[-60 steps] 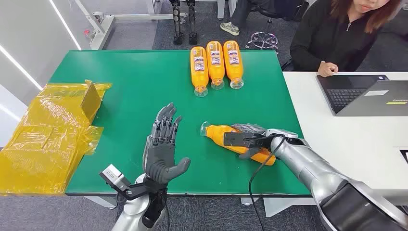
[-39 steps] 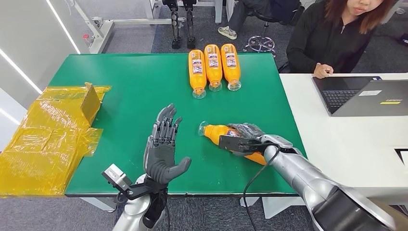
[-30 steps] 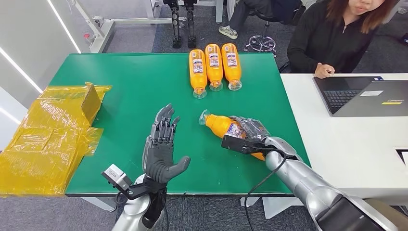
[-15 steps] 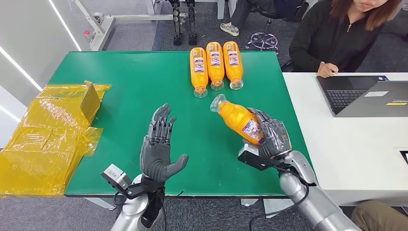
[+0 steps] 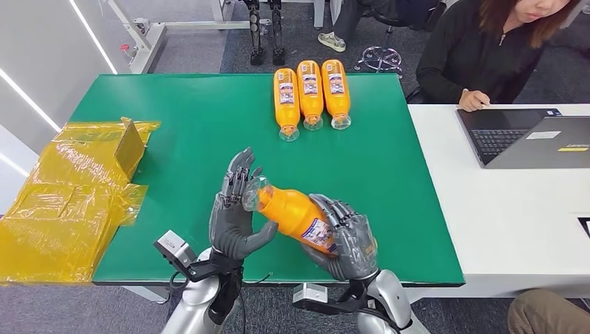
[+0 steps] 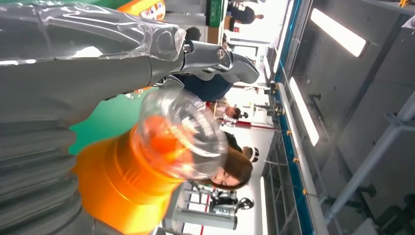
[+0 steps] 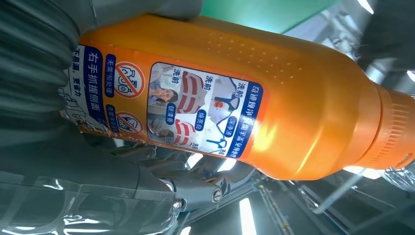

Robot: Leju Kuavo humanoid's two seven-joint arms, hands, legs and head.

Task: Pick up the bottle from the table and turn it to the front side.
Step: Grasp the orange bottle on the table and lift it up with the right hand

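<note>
From the head view, the orange plastic bottle with a clear cap and a blue-and-white label (image 5: 296, 214) is lifted off the green tabletop (image 5: 181, 132), slanting between the two hands. The right hand (image 5: 348, 240) wraps its dark fingers around the labelled lower body and carries it. The left hand (image 5: 235, 212) stands upright beside the cap end, fingers spread and raised, the cap against its fingers and its thumb under the bottle's shoulder; it does not close on the bottle. Half a second earlier the right hand held the bottle out to the right of the left hand, well apart from it; now the bottle has been swung across and its cap has reached the left hand.

In the left wrist view, the clear cap and orange shoulder (image 6: 161, 147) sit close against the grey thumb.

In the right wrist view, the bottle's label (image 7: 195, 105) faces the camera, with the right hand's fingers clamped around the body.
</note>
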